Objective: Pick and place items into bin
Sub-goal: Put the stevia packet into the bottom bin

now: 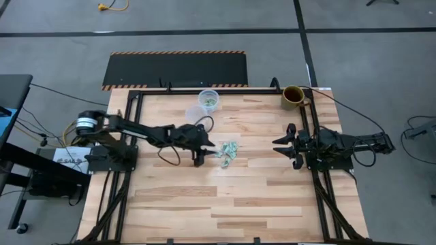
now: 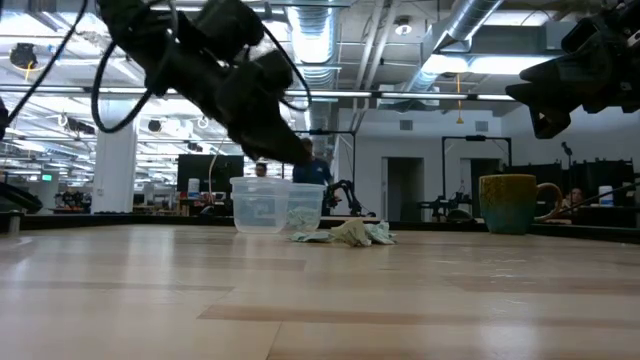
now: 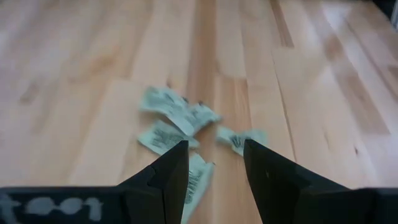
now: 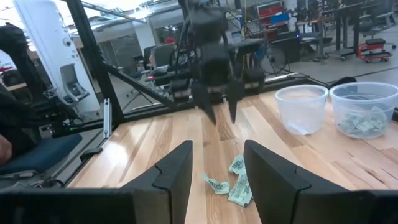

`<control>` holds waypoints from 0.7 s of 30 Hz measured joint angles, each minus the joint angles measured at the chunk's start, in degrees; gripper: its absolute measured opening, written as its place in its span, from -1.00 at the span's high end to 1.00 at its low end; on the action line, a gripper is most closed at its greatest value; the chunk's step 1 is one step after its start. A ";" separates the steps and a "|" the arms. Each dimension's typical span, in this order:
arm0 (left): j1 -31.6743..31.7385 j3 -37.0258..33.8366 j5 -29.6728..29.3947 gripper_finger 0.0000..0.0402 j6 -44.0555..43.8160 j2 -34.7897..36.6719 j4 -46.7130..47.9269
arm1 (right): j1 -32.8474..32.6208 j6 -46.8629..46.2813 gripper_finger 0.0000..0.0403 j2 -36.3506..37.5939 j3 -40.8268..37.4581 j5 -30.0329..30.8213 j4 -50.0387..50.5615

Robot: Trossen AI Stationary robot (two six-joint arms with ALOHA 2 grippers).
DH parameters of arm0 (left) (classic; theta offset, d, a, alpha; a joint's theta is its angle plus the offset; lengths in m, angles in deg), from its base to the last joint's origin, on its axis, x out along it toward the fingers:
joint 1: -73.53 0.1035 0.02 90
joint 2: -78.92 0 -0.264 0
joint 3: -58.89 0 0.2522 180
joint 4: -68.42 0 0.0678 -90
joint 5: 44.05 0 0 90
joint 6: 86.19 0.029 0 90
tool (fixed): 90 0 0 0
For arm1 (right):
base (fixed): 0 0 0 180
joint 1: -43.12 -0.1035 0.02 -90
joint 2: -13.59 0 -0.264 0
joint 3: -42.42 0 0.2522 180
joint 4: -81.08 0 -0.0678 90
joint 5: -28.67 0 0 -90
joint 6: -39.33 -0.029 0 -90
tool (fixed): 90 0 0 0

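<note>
Several small pale green-and-white wrapped pieces (image 1: 228,151) lie in a loose heap flat on the wooden table near its middle, also seen in the low view (image 2: 350,234) and both wrist views (image 3: 180,118) (image 4: 233,180). My left gripper (image 1: 206,145) hangs open and empty above the table, at the heap's left side (image 3: 214,162) (image 4: 222,109). My right gripper (image 1: 281,145) waits open to the right of the heap, raised off the table (image 4: 217,162). A clear cup (image 1: 209,100) near the far edge holds more such pieces (image 4: 364,115).
An empty clear cup (image 1: 195,113) (image 4: 301,109) stands beside the filled one, between the heap and the far edge. A green mug (image 1: 293,96) (image 2: 508,203) sits at the far right corner. Black frame rails run along the table's left and right sides. Bare wood stretches toward the near edge.
</note>
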 joint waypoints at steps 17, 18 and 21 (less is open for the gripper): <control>-0.94 3.78 0.16 0.29 5.03 -8.78 6.21 | 0.00 -0.01 0.31 -0.02 -0.04 0.00 -0.24; -0.97 3.78 0.14 0.29 5.64 -8.99 6.51 | 0.00 0.01 0.32 0.00 -0.04 0.00 -0.24; -1.09 3.71 0.09 0.29 7.63 -9.52 6.86 | 0.00 0.01 0.32 0.00 -0.04 0.00 -0.26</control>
